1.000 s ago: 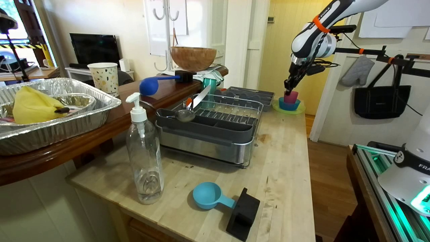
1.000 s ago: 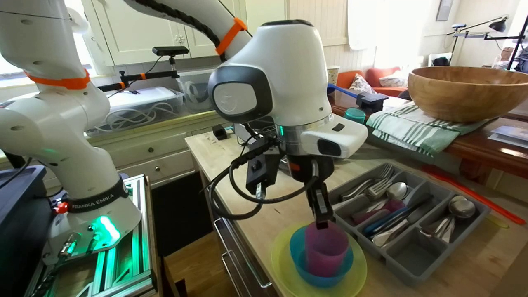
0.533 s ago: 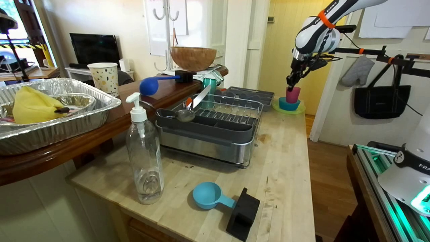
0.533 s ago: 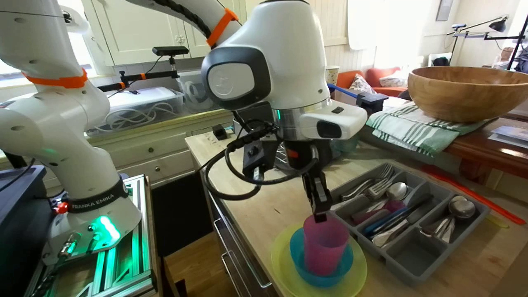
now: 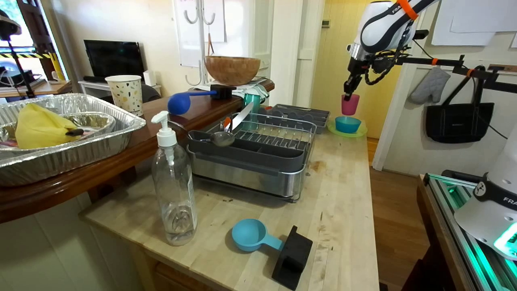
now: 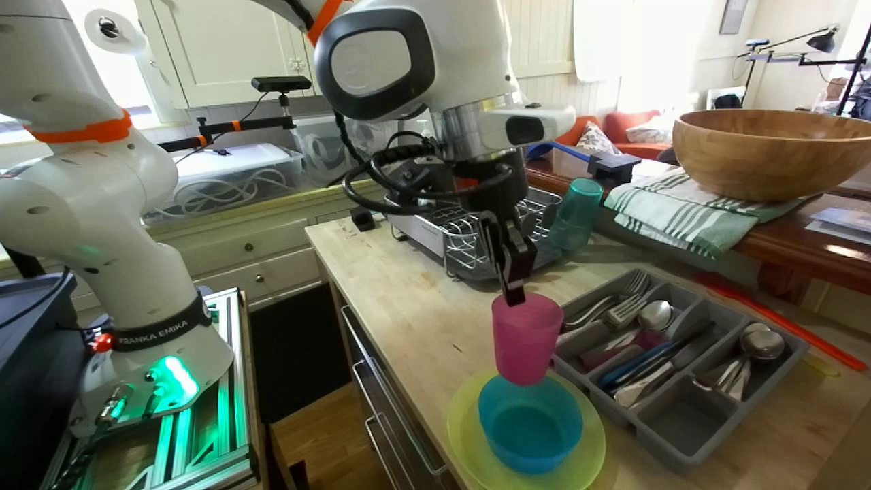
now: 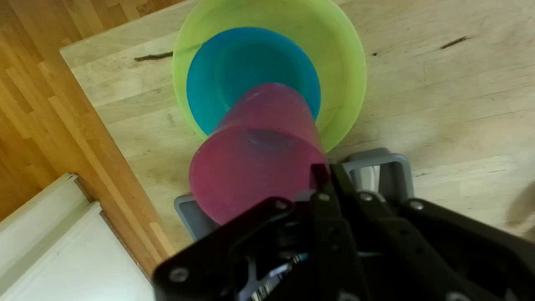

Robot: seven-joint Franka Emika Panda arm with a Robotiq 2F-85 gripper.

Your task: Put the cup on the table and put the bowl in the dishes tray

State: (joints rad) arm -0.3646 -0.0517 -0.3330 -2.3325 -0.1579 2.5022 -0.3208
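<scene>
The pink cup (image 5: 351, 106) hangs in the air above the light-blue bowl (image 5: 347, 125); both also show in an exterior view, cup (image 6: 527, 344) and bowl (image 6: 532, 435). My gripper (image 6: 515, 297) is shut on the cup's rim, one finger inside the wall. In the wrist view the gripper (image 7: 328, 170) pinches the right edge of the cup (image 7: 250, 171), which hides part of the bowl (image 7: 250, 58). The bowl sits on a yellow-green plate (image 7: 342, 83) on the wooden table (image 5: 339, 178). The dishes tray (image 5: 242, 165) stands farther along the table.
A grey cutlery tray (image 6: 687, 435) lies beside the plate. A clear pump bottle (image 5: 173, 198) and a turquoise scoop with a black block (image 5: 251, 235) stand on the table. A teal glass (image 6: 577, 211) leans at the dishes tray. A wooden bowl (image 6: 769, 150) rests on the brown counter.
The cup was inside the bowl one second ago. My gripper has lifted it straight up out of the bowl. The bowl and plate have not moved.
</scene>
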